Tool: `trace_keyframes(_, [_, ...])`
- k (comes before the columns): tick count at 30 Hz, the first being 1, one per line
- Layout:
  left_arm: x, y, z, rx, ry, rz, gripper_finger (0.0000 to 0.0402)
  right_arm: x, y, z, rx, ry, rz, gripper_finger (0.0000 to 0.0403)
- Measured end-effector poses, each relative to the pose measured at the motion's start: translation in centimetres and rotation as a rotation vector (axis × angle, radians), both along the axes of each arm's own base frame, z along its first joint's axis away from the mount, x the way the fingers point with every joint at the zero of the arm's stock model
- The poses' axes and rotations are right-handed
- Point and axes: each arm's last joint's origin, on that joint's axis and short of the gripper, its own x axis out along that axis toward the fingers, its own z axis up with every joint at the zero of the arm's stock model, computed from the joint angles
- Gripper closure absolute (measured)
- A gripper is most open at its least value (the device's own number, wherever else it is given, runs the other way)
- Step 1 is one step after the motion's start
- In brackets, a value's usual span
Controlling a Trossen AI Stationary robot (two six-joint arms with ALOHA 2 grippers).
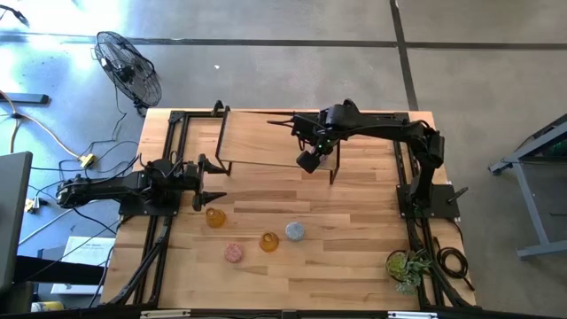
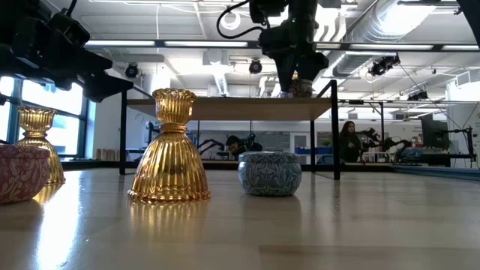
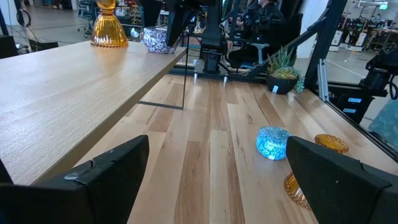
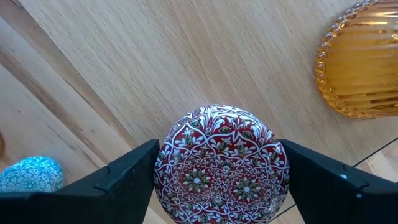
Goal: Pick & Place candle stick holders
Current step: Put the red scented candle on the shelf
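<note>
My right gripper [image 1: 309, 160] reaches over a raised wooden shelf [image 1: 266, 137] at the table's far middle and is shut on the mauve round patterned holder [image 4: 221, 165]. One amber flask-shaped holder [image 4: 360, 62] stands on the shelf beside it. On the table below stand two amber holders [image 1: 215, 217] [image 1: 268, 241], a pink round one [image 1: 233, 252] and a light blue round one [image 1: 294, 231]. My left gripper [image 1: 213, 182] is open and empty at the table's left, level with the shelf's near edge. My right gripper pinches the mauve holder between its two fingers, by opposite sides of its round wall [image 4: 163, 168]. The fingers come from above, pointing down. The holder is upright, its base on the shelf near the shelf's near right corner [image 3: 158, 42].
A small green potted plant [image 1: 407, 266] stands at the table's near right corner. The shelf's thin black legs [image 1: 335, 173] stand on the table. Bare tabletop lies between the shelf and the row of holders. A fan [image 1: 128, 66] stands on the floor beyond the table's far left.
</note>
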Motion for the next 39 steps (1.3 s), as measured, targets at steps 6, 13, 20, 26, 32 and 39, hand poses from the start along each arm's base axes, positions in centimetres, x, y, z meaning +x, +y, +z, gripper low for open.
trace_keyframes(6, [0.0, 0.0, -0.01, 0.0, 0.0, 0.0, 0.0027, 0.02, -0.05, 0.0, -0.012, 0.0, -0.002, 0.0089])
trace_keyframes(13, [0.0, 0.0, 0.0, 0.0, 0.0, 0.0, 0.0027, 0.15, -0.09, 0.05, -0.017, -0.017, -0.002, 0.0089])
trace_keyframes(20, [0.0, 0.0, -0.01, 0.0, 0.0, 0.001, 0.0027, 0.38, -0.14, 0.19, -0.021, -0.047, 0.003, 0.0089])
trace_keyframes(26, [0.0, 0.0, -0.01, 0.0, 0.0, 0.001, 0.0027, 0.37, -0.01, 0.21, 0.02, -0.058, 0.011, 0.0089])
trace_keyframes(32, [0.0, 0.0, 0.0, 0.0, 0.0, 0.001, 0.0027, 0.36, 0.01, 0.23, 0.024, -0.059, 0.007, 0.0089])
trace_keyframes(39, [0.0, 0.0, -0.01, 0.0, 0.0, 0.001, 0.0027, 0.36, 0.01, 0.23, 0.025, -0.06, 0.006, 0.0089])
